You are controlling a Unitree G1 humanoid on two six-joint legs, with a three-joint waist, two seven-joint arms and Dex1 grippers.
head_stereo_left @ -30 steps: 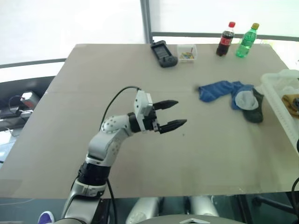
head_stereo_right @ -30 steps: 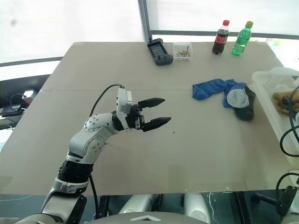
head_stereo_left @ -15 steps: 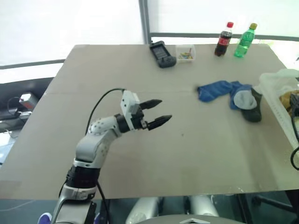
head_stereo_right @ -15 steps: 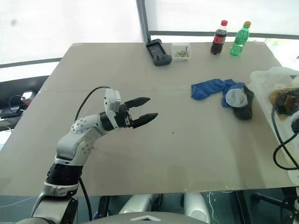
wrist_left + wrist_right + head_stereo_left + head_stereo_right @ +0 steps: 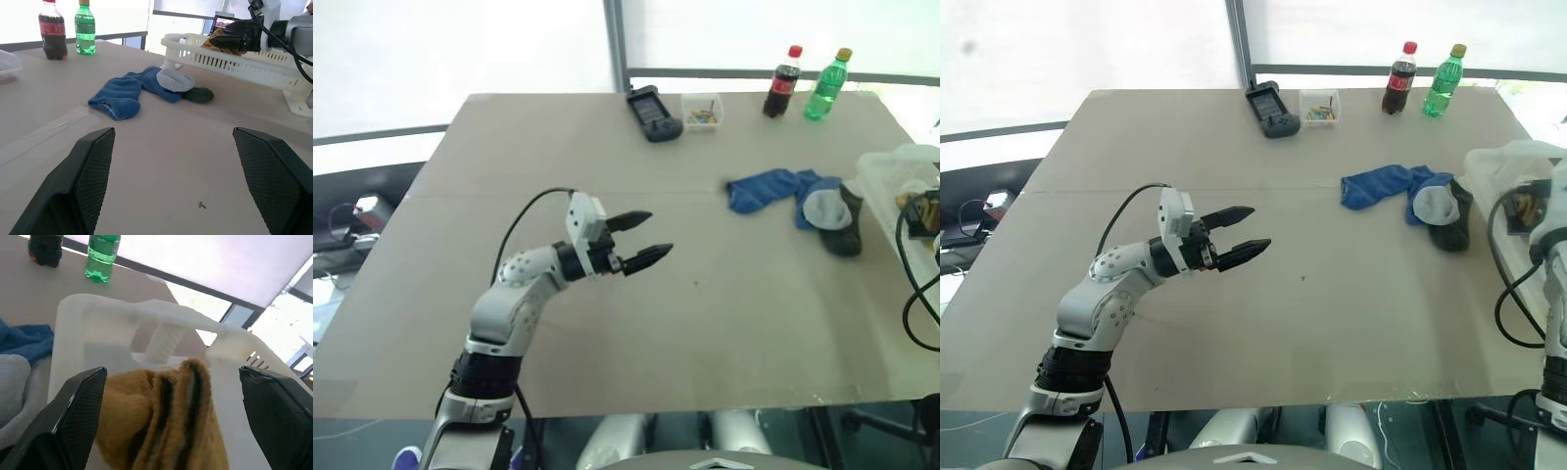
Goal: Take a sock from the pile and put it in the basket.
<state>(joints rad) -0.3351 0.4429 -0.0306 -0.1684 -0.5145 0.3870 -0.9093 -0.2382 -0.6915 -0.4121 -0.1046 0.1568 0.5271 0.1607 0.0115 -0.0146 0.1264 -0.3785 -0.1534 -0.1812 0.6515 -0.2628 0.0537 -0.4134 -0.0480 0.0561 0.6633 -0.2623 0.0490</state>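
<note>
The pile lies on the tan table at the right: a blue sock (image 5: 769, 189) and a dark grey sock with a light grey patch (image 5: 830, 217), touching each other. The whitish basket (image 5: 886, 174) stands just to the right of them at the table's edge. A mustard-yellow sock (image 5: 161, 431) lies inside it. My right gripper (image 5: 171, 374) hangs open over the basket, its fingers wide apart on either side of that sock. My left gripper (image 5: 661, 233) is open and empty above the table's middle, well to the left of the pile, pointing toward it.
At the table's far edge stand a cola bottle (image 5: 783, 81) and a green bottle (image 5: 829, 85). A small clear box of coloured bits (image 5: 704, 111) and a black device (image 5: 654, 113) are left of them. A black cable (image 5: 1503, 294) loops by the right arm.
My right arm has come into view at the right edge, moving left over the basket. My left gripper drew back to the left, then held still, staying open.
</note>
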